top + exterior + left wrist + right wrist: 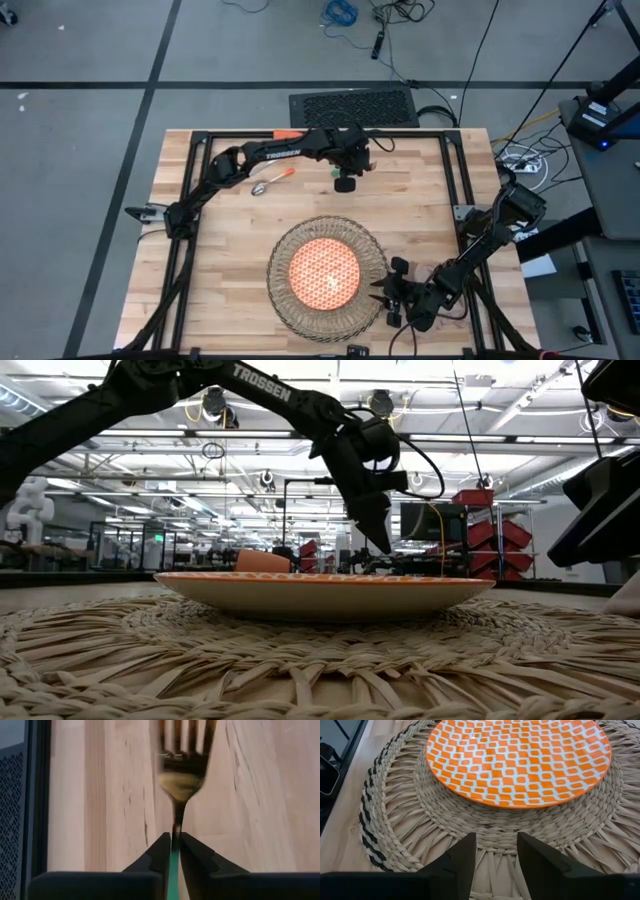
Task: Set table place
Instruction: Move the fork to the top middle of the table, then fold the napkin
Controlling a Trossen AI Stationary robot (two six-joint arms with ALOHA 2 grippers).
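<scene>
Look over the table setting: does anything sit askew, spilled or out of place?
Nothing looks spilled or damaged. The plate sits centred on the woven placemat. One spoon lies loose and slanted at the table's far side, away from the mat. The left hand grips a fork; the right hand is open beside the mat.

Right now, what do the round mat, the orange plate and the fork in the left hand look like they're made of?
Round woven placemat: dry plaited straw or wicker, matte, dark strands along one edge. Orange-checked round plate: probably glazed ceramic or melamine, smooth. Green-handled fork: shiny metal tines, seemingly plastic handle, pinched by the left hand.
</scene>
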